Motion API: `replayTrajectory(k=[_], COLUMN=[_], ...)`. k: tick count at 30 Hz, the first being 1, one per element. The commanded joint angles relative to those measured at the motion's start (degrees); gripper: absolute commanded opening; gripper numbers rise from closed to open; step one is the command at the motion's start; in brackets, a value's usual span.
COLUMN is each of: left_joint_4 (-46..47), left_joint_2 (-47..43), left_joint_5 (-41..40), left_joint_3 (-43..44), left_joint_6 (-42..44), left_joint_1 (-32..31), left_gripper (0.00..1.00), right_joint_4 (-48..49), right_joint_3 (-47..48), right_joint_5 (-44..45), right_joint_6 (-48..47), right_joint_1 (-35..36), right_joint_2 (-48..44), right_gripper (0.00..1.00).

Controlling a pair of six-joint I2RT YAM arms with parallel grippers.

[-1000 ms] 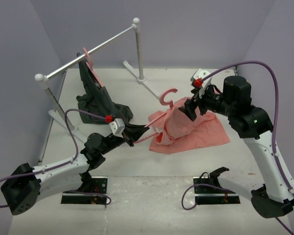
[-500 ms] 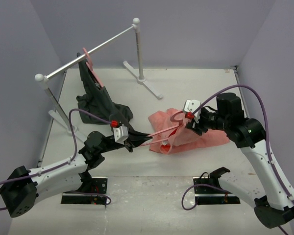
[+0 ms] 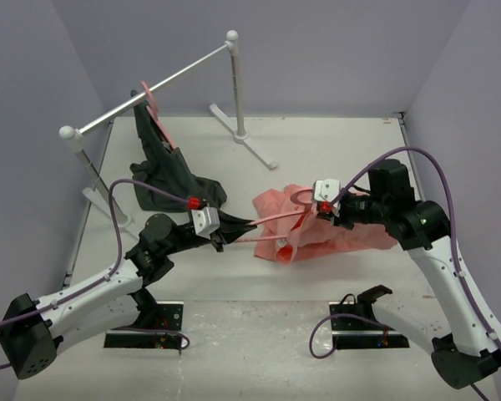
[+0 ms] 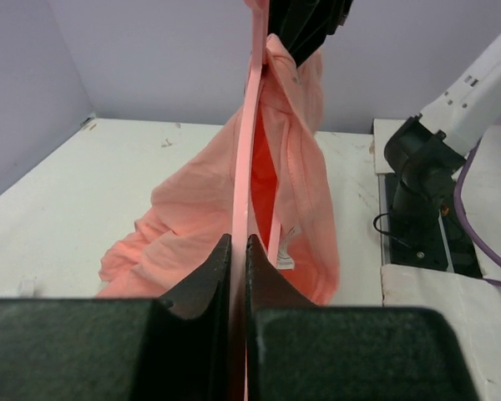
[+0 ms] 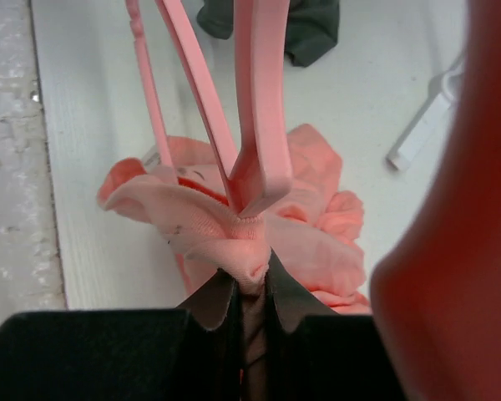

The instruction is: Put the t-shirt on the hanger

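Two arms work a pink hanger into a crumpled t-shirt on the white table (image 3: 334, 150).

A metal rack (image 3: 167, 79) crosses the far left of the table, and a dark grey garment (image 3: 171, 175) on a second pink hanger (image 3: 150, 96) hangs from it with its hem pooled on the surface. Right of centre, the salmon t-shirt (image 3: 363, 238) lies bunched, part of it lifted. The hanger (image 3: 271, 221) slants from the middle of the table into that lifted cloth, its hook showing above the folds. The left gripper (image 4: 238, 251) is closed tight on the hanger's thin bar. The right gripper (image 5: 249, 280) is pinched shut on a fold of t-shirt, just below where the hanger meets the fabric.
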Motion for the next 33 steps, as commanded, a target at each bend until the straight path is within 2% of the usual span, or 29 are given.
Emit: replayTrajectory(k=[1, 2, 3, 4, 5, 6, 8, 11, 12, 14, 17, 19, 22, 28, 33], left_joint_4=[-0.8, -1.0, -1.6, -1.6, -1.7, -2.5, -6.8, -21.1, -24.0, -24.7, -20.3, -14.5, -3.3, 3.4, 7.7], left_joint_2=[-1.8, -2.0, -2.4, -2.8, -3.5, -3.9, -4.7, -6.5, -7.3, -9.8, -9.9, -4.7, 6.4, 22.8, 30.0], left_joint_5=[-12.3, -15.2, -17.8, -20.0, -24.7, -29.8, -40.6, -56.2, -59.8, -60.0, -50.7, -40.3, -31.7, -23.7, -19.7], left_joint_3=[8.7, 9.5, 10.3, 10.7, 11.5, 12.4, 15.1, 18.6, 18.5, 15.7, 6.7, 3.2, 2.4, 7.8, 9.8], left_joint_6=[-1.4, -2.5, -3.7, -4.7, -7.4, -9.6, -14.0, -22.1, -24.5, -27.4, -32.4, -35.6, -37.2, -38.9, -41.3], left_joint_1=[-0.6, -0.6, -0.6, -0.6, -0.6, -0.6, -0.6, -0.6, -0.6, -0.6, -0.7, -1.2, -4.4, -6.6, -7.0], left_gripper=[0.21, 0.25, 0.36, 0.52, 0.87, 0.98, 1.00, 1.00, 1.00, 1.00, 0.93, 0.88, 0.87, 0.85, 0.82], right_joint_4=[11.3, 13.0, 14.9, 15.3, 15.6, 15.8, 16.1, 16.1, 16.1, 16.0, 16.1, 16.3, 17.2, 17.5, 17.8], right_joint_3=[-1.2, -2.3, -3.7, -4.0, -4.3, -4.5, -4.5, -3.4, -2.9, -1.8, -0.7, -0.4, -0.6, 0.0, 0.3], right_joint_5=[1.1, 1.6, 2.0, 1.9, 1.5, 1.6, 2.6, 5.7, 6.2, 6.3, 6.2, 6.9, 6.9, 7.9, 8.0], right_joint_6=[-1.1, -1.1, -1.1, -1.2, -1.2, -1.2, -1.0, -0.3, 0.4, 0.8, 2.4, 3.5, 5.6, 8.0, 8.8], right_joint_1=[-0.5, -0.8, -1.4, -1.5, -2.1, -2.4, -2.6, -2.8, -2.9, -2.9, -2.9, -2.9, -2.9, -2.9, -2.9], right_joint_2=[-3.0, -3.5, -4.7, -5.1, -5.0, -4.8, -4.4, -3.6, -3.3, -3.0, -2.8, -2.9, -3.8, -4.3, -4.7], right_gripper=[0.00, 0.00, 0.00, 0.00, 0.00, 0.00, 0.00, 0.00, 0.00, 0.00, 0.00, 0.00, 0.00, 0.00, 0.00])
